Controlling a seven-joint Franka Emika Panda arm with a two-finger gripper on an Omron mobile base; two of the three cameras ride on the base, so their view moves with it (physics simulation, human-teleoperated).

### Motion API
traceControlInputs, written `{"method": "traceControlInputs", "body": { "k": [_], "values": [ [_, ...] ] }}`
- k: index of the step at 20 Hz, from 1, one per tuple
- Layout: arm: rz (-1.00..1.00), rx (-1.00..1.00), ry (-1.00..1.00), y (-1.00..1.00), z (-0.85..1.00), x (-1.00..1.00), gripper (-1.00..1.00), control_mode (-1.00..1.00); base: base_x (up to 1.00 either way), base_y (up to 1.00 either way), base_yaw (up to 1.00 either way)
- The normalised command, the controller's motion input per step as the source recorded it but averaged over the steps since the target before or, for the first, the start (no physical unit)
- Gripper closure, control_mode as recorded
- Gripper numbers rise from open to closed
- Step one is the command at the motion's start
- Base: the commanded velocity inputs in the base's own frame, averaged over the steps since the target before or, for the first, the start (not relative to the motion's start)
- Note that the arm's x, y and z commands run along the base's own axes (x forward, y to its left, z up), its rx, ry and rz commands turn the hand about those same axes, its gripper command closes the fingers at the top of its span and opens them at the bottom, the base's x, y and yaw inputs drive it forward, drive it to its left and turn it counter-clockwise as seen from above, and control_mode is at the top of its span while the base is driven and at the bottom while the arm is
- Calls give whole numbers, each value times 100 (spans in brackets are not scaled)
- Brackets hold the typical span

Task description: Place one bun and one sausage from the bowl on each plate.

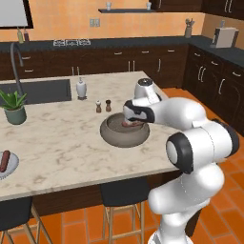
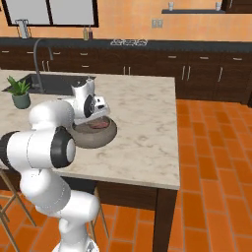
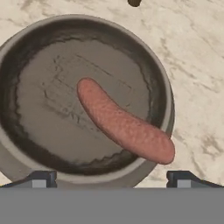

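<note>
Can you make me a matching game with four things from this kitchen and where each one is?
Things:
1. sausage
2. potted plant
3. plate
4. white soap bottle

Places:
A. beside the sink on the island
B. at the island's left edge, with another sausage on it
C. lying in the bowl under the gripper
D. on the island in front of the sink, left of the bowl

Pairs: 1-C, 2-D, 3-B, 4-A
</note>
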Motion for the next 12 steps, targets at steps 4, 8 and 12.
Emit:
{"method": "traceControlInputs", "body": {
  "k": [4,8,12],
  "values": [
    [2,-1,-1,0,-39,42,-100,-100,0,0,0],
    [0,-2,0,6,-28,52,-100,-100,0,0,0],
    [0,-4,0,9,-26,34,-100,-100,0,0,0]
  ]
}}
